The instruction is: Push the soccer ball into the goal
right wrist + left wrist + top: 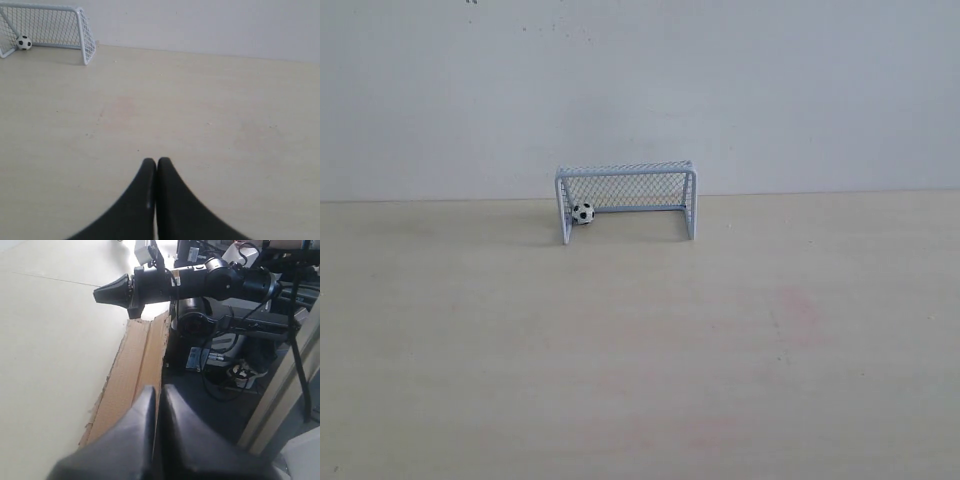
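The soccer ball [583, 213] is a tiny white ball with black patches. It rests inside the light grey-blue goal [626, 170], close to its left post, at the far edge of the table by the wall. The right wrist view also holds the ball [23, 42] and the goal [80, 10], far ahead of my right gripper [157, 161], which is shut and empty above bare tabletop. My left gripper [159, 388] is shut with nothing in it and points past the table's edge, far from the ball. Neither gripper shows in the exterior view.
The pale wooden table [640, 360] meets a white wall [640, 90] behind the goal. In the left wrist view the other black arm [200, 282] stretches across, above cardboard [130, 375] at the table's edge, cables and equipment [235, 340].
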Motion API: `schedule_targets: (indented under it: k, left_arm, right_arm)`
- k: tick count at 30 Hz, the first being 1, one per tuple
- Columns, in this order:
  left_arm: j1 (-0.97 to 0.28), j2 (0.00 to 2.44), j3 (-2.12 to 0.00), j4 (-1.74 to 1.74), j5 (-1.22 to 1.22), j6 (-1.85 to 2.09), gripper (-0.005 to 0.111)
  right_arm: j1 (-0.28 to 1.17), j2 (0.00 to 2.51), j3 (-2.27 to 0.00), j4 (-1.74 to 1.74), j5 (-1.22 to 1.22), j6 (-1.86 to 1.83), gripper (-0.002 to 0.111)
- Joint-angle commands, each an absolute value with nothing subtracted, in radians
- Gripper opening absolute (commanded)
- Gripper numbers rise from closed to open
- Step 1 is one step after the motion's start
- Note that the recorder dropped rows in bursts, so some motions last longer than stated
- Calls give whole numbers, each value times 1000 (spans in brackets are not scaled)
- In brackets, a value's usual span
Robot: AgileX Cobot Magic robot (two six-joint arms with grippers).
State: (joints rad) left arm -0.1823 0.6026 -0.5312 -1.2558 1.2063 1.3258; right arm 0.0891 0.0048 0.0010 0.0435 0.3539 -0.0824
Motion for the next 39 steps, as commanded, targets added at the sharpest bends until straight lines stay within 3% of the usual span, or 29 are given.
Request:
schedule_targets:
  k: [1, 6, 17, 22, 33, 39]
  left_arm:
    - [-184, 488, -551, -1243, 1139, 1237, 4]
    - [-184, 308, -551, -1232, 906, 1195, 4]
    - [-184, 77, -552, -1030, 727, 1195, 4]
    - [-184, 2, -565, -974, 471, 1195, 4]
    - [-184, 0, -658, -944, -31, 1234, 4]
    - [-184, 0, -652, -944, -46, 1234, 4]
  right_arm:
    - [90, 0, 0, 45, 344, -84, 0]
    - [90, 0, 0, 45, 344, -84, 0]
    - [90, 0, 0, 45, 344, -84, 0]
    - [90, 0, 0, 45, 344, -84, 0]
    - [90, 0, 0, 45, 344, -84, 0]
    - [90, 0, 0, 45, 348, -84, 0]
